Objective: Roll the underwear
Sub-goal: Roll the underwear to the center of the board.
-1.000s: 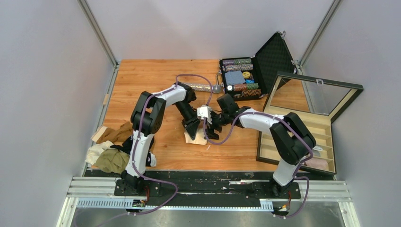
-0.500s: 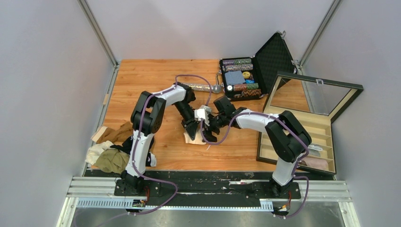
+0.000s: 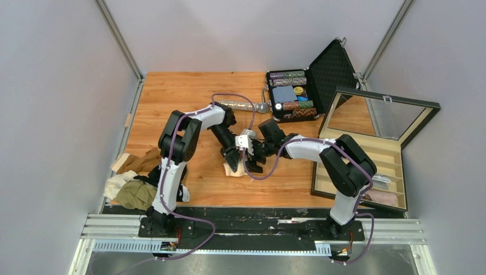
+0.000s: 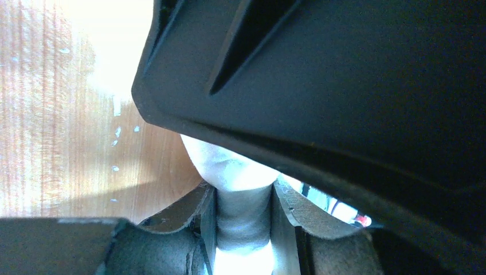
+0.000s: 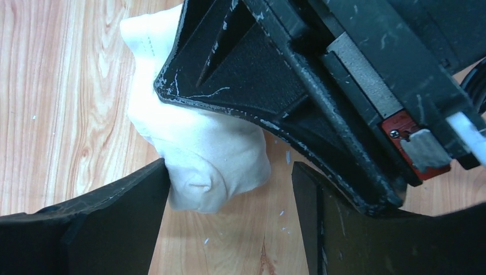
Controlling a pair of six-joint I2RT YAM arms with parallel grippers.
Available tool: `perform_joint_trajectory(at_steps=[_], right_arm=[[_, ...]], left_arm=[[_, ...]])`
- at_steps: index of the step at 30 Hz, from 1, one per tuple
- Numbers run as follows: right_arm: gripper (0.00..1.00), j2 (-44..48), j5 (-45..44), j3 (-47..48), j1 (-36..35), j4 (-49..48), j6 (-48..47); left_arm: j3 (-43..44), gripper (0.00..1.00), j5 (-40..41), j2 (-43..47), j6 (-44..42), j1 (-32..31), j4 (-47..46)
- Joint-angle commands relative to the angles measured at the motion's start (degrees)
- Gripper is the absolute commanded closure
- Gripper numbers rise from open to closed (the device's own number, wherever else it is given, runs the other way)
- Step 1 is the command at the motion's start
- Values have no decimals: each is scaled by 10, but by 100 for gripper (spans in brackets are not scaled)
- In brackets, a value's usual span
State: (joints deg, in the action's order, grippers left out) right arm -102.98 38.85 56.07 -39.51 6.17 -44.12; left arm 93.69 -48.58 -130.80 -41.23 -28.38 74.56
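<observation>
Wooden table [image 3: 172, 97]. Open glass-lidded display case [image 3: 358, 172] at right, open chip case [image 3: 289, 94] at the far side. Pile of spare underwear [image 3: 134, 186] on the near left edge, well apart from the work.

Both arms meet mid-table over one cream underwear [image 5: 206, 154], bunched into a soft lump on the wood. Left gripper [image 3: 231, 156] is closed onto a fold of it; cloth shows pinched between its fingers in the wrist view. Right gripper [image 5: 229, 192] stands wide, holding nothing; one finger touches the lump's side and the other stands clear.

Handling, as I judge it: light, limp and not fragile. It will sag and unroll unless pinned. Best taken across the thick rolled end, not by a loose edge.

Against a second ago: right gripper has slid in closer beside the left, and the cloth looks more gathered. Left gripper has barely shifted.
</observation>
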Motion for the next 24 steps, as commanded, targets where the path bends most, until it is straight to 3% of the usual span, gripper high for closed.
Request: perform_joint_trajectory(at_steps=[1,7,13,18,24], right_arm=[[22,-19,80,10,-29,-4,-70],[18,-21,122,40,-26,67,-81],[16,-17,162,94,-17,86,-1],[14,-31,107,87,-36,33,34],[25,-21,38,24,-53,-104,31]], left_arm=[[-9,100,-5,-16,-1,-21,-75],[-17,100,0,-13,10,-19,-91],[-15,100,19,-15,23,-19,-101],[-17,100,17,-10,25,-19,-105],[-18,100,-26,-15,42,-15,-106]])
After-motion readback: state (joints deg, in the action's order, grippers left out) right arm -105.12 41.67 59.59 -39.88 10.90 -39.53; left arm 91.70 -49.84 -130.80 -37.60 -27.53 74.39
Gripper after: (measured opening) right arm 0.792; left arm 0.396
